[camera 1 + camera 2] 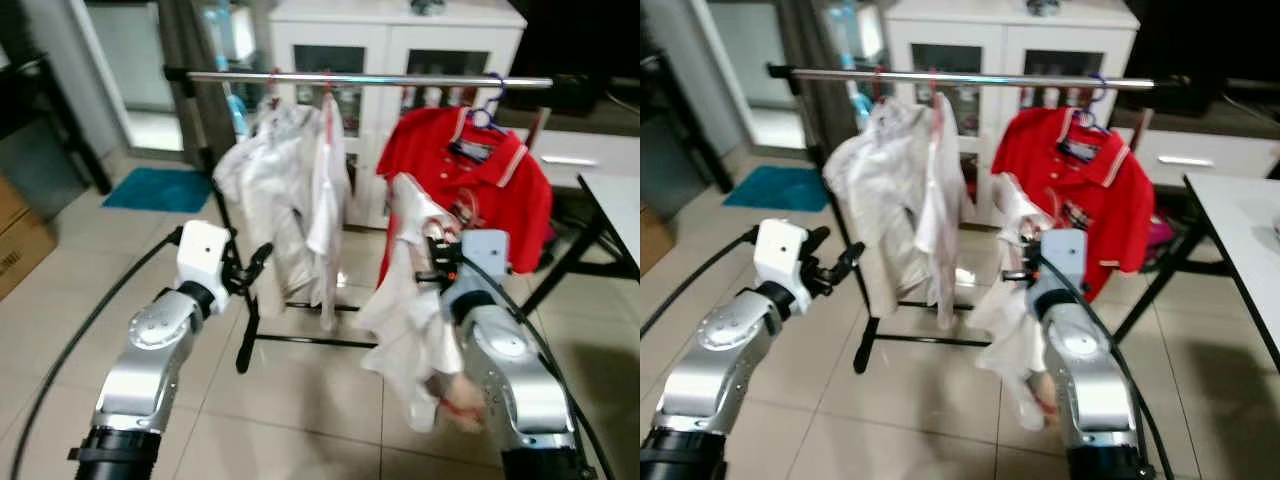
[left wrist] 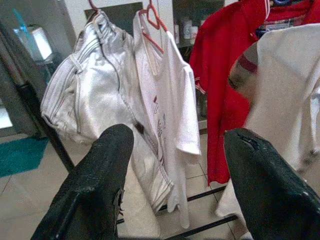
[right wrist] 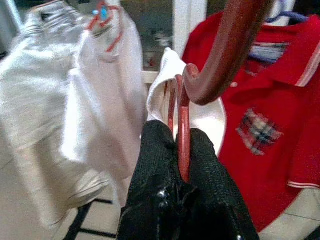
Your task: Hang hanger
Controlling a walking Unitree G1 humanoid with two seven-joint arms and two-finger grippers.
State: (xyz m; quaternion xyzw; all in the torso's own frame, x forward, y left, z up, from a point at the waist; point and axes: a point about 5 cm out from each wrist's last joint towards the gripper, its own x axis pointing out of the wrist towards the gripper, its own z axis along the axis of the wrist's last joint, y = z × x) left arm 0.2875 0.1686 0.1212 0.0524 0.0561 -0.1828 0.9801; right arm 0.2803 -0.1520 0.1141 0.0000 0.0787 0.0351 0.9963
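My right gripper (image 3: 180, 150) is shut on the stem of a red hanger (image 3: 225, 45) whose hook curves up above the fingers. A white garment (image 1: 410, 300) hangs from that hanger in front of my right arm, below the silver rail (image 1: 370, 79). On the rail hang a pair of silvery white trousers (image 1: 270, 170), a white T-shirt (image 1: 328, 190) on a red hanger, and a red polo shirt (image 1: 480, 170) on a purple hanger (image 1: 488, 105). My left gripper (image 1: 255, 265) is open and holds nothing, raised left of the rack near the trousers.
A white cabinet (image 1: 400, 40) stands behind the rack. The rack's black base bar (image 1: 300, 340) lies on the tiled floor. A teal mat (image 1: 160, 188) and a cardboard box (image 1: 15, 240) are at the left; a table (image 1: 615, 200) at the right.
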